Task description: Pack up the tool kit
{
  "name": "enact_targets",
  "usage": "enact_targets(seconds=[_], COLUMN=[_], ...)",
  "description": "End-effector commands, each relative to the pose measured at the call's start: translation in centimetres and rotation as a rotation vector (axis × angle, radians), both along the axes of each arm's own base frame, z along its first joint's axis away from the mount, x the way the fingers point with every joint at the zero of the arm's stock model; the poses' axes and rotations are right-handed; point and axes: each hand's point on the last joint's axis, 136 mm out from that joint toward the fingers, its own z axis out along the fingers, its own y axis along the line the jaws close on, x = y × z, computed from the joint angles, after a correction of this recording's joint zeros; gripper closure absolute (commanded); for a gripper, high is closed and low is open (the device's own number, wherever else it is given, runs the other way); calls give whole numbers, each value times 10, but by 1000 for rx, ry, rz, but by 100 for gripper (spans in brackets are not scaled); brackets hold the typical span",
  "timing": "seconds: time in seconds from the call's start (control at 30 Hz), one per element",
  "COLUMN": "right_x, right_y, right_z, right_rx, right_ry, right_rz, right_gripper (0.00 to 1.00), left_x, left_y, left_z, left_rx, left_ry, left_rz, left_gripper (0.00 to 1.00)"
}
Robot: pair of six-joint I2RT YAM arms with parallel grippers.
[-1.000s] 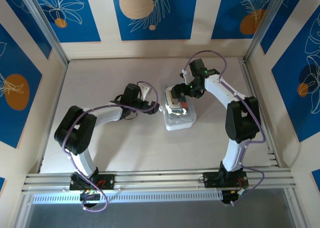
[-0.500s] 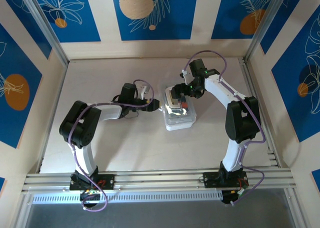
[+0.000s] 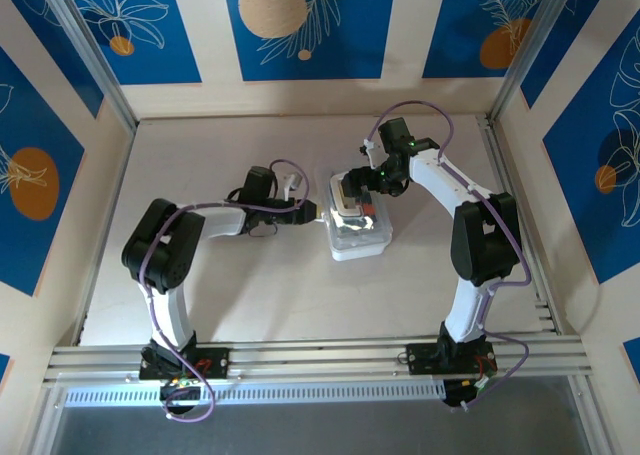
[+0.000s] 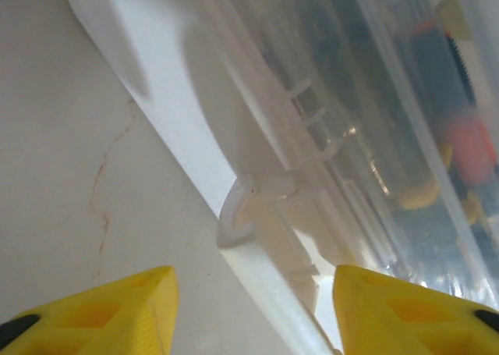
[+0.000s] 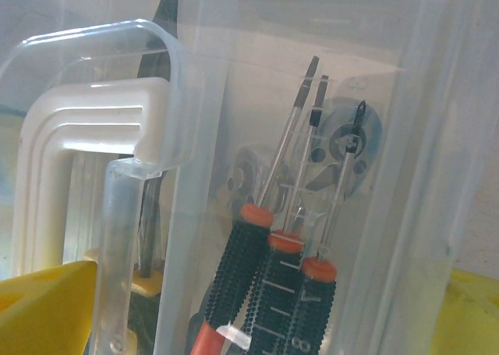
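Your left gripper is low over the tabletop at the left side of the translucent case. Its yellow fingers are partly apart with the case's rim between them, clamping nothing. Your right gripper stands wide open at the case's far end, straddling the white handle, and black-handled screwdrivers lie inside the case.

translucent white case; pale beige worktop; screwdrivers with black ribbed handles and orange collars; blue wall panels with white leaf outlines.
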Motion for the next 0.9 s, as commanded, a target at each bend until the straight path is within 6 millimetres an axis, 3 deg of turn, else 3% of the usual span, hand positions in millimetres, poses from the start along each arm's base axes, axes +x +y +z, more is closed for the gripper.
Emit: enact_targets(seconds=[0.0,0.37,0.6,0.87], right_x=[-36,-35,-34,-34], right_y=[21,24,24,24], right_z=[-11,-13,-14,-16], right_rx=[86,88,91,95], right_ry=[141,139,140,142], right_rz=[69,72,74,73], right_gripper=[2,2,1,1], left_x=[-2,3,2,2], left_y=[2,-6,-6,-3], left_z=[-7,10,19,32], left_rx=[44,7,-7,-5], left_ry=[24,28,30,14], left_rz=[-20,-34,-38,-38], left_gripper=[48,73,80,81])
